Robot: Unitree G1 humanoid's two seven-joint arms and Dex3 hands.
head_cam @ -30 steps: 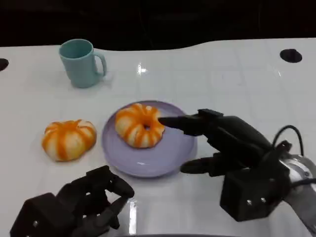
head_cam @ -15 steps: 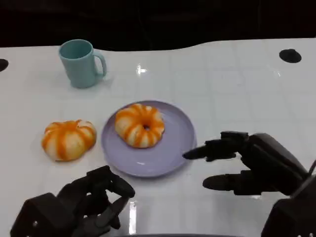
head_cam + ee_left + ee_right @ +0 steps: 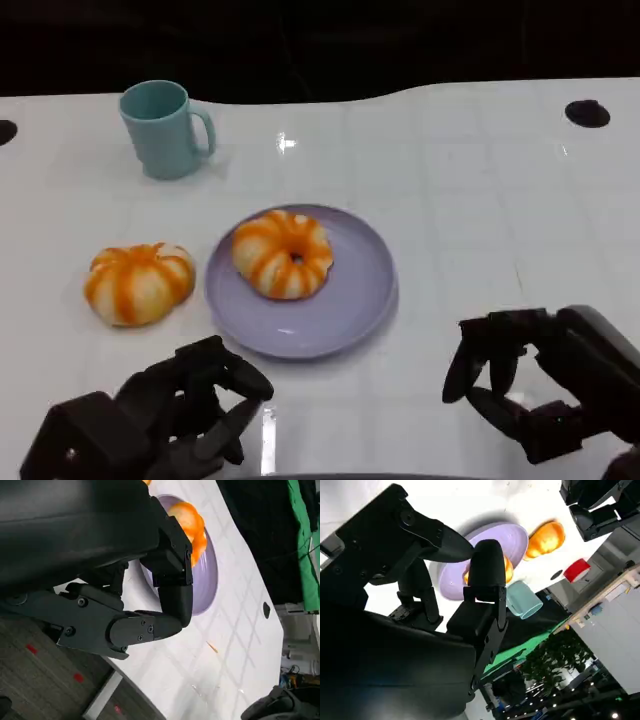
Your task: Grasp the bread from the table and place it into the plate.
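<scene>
Nearest me, the left robot hand (image 3: 165,415) rests curled and empty; the right robot hand (image 3: 540,385) hangs curled, holding nothing. 1 orange-striped bread ring (image 3: 283,253) sits on the round lilac plate (image 3: 350,300); another orange-striped bread bun (image 3: 139,282) lies just beside it on the white bench (image 3: 470,180), likely needing the next grasp.

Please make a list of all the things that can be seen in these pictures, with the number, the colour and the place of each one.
bread on the plate: 1, orange and white, on the plate's far left part.
bread on the table: 1, orange and white, left of the plate.
plate: 1, lilac, table centre.
mug: 1, teal, far left.
table: 1, white.
left hand: 1, black, near left, holding nothing.
right hand: 1, black, near right, holding nothing.
</scene>
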